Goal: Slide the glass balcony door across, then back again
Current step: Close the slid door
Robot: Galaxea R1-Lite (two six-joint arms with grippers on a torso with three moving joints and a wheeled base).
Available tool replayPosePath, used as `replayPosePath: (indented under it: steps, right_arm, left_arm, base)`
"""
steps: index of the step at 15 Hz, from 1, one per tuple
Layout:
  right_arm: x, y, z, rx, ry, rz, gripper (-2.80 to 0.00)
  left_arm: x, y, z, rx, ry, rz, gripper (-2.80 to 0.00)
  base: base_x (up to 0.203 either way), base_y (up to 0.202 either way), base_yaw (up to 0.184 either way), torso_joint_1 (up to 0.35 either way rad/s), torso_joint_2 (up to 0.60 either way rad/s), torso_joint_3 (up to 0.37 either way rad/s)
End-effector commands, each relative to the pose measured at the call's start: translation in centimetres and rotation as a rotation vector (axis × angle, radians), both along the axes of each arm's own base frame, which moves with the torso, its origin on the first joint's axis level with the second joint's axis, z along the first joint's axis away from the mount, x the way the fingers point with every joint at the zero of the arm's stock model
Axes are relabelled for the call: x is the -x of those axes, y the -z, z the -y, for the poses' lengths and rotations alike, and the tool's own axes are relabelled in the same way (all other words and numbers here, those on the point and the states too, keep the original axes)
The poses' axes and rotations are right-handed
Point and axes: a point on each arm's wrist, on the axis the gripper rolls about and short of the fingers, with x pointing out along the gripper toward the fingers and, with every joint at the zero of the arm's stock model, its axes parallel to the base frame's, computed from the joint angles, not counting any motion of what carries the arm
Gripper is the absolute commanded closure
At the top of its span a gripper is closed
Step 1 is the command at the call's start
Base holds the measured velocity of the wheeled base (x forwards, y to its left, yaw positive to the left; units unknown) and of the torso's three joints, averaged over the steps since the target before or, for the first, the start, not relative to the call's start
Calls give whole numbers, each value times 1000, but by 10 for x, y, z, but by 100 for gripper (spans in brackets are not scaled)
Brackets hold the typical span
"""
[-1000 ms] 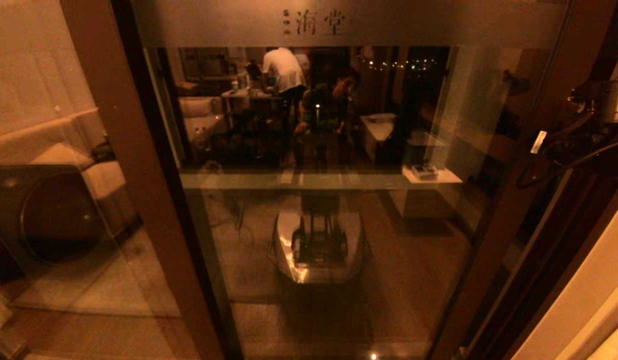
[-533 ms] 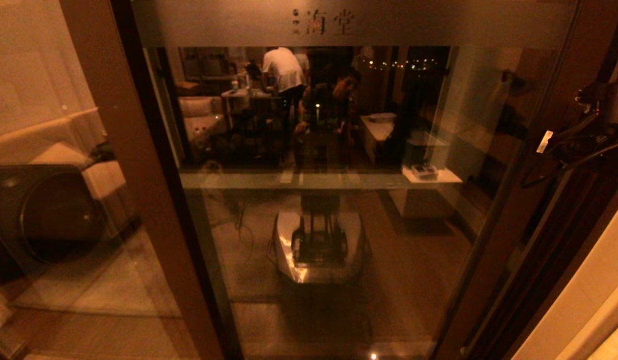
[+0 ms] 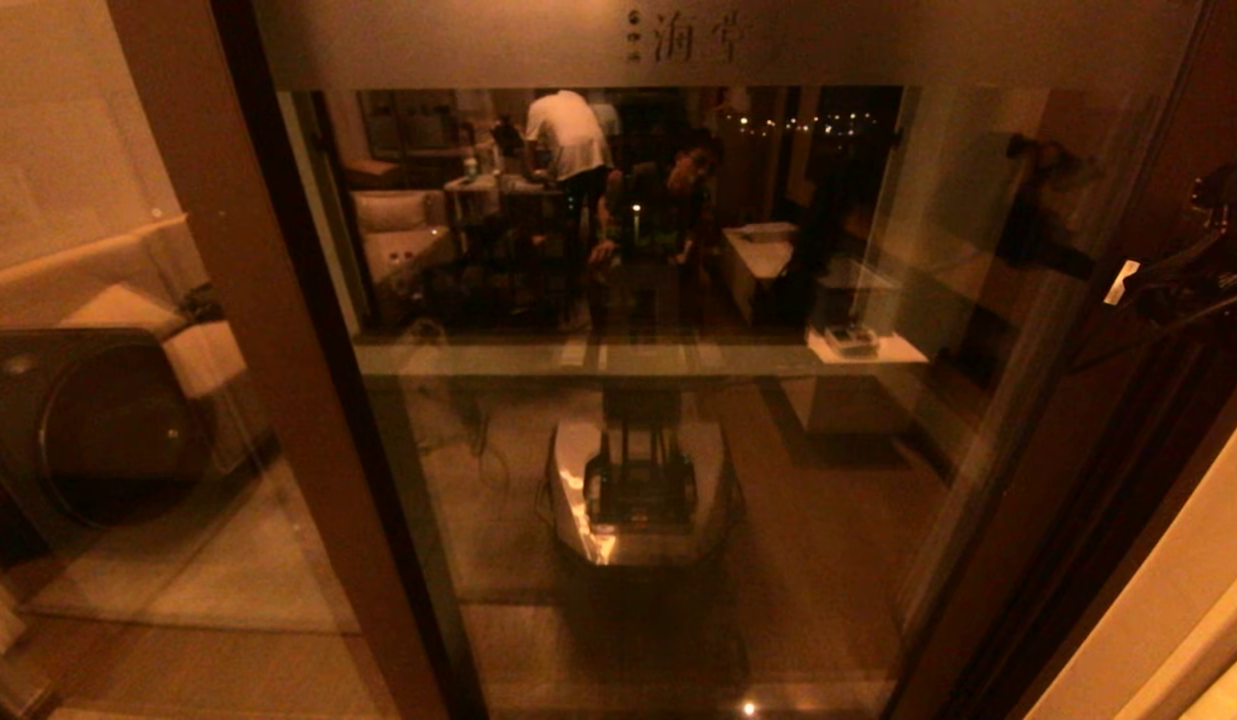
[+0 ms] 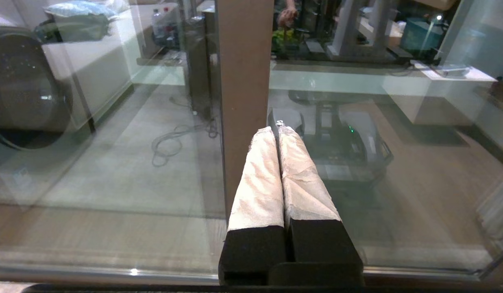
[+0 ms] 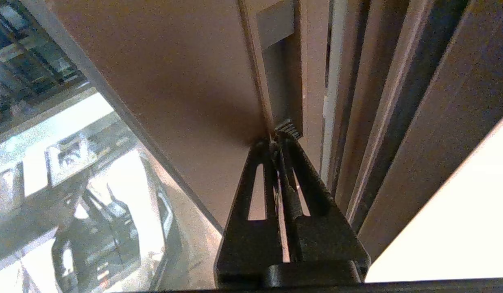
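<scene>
The glass balcony door [image 3: 678, 420] fills the head view, with Chinese characters [image 3: 693, 38] on its frosted top band. My right arm [image 3: 1193, 275] reaches to the door's brown right upright [image 3: 1108, 330]. In the right wrist view my right gripper [image 5: 279, 136] is shut, its dark fingertips [image 5: 288, 129] pressed into the recessed handle plate [image 5: 280, 77] of that upright [image 5: 186, 81]. In the left wrist view my left gripper [image 4: 278, 130] is shut, with nothing between its white-wrapped fingers [image 4: 259, 179]. It points at another brown upright [image 4: 244, 61]. The left arm does not show in the head view.
Behind the left glass pane stands a dark round-doored washing machine [image 3: 88, 420]. A plain brown upright [image 3: 278, 380] divides the panes. The glass reflects a room and my own base [image 3: 638, 490]. A pale jamb [image 3: 1178, 600] and door-frame rails [image 5: 397, 101] close off the right.
The door has slid to the right: its characters and right upright have shifted rightward. My right arm has moved right with it. The left gripper stays shut.
</scene>
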Motion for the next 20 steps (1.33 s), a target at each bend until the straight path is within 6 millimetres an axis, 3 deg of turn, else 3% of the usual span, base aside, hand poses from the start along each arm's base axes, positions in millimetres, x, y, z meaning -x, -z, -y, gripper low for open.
replayPosePath:
  steps: [1, 13, 20]
  right_arm:
    - [2, 0, 4, -2, 10, -6, 0]
    - [2, 1, 26, -2, 57, -1, 0]
    - [-2, 4, 28, 1, 58, 4, 0]
  left_arm:
    - [-2, 6, 0, 0, 0, -21, 0]
    - [-2, 6, 0, 0, 0, -21, 0]
    - [-2, 6, 0, 0, 0, -20, 0]
  base:
    - [0, 0, 0, 0, 0, 0]
    - [0, 0, 0, 0, 0, 0]
    - [0, 0, 0, 0, 0, 0]
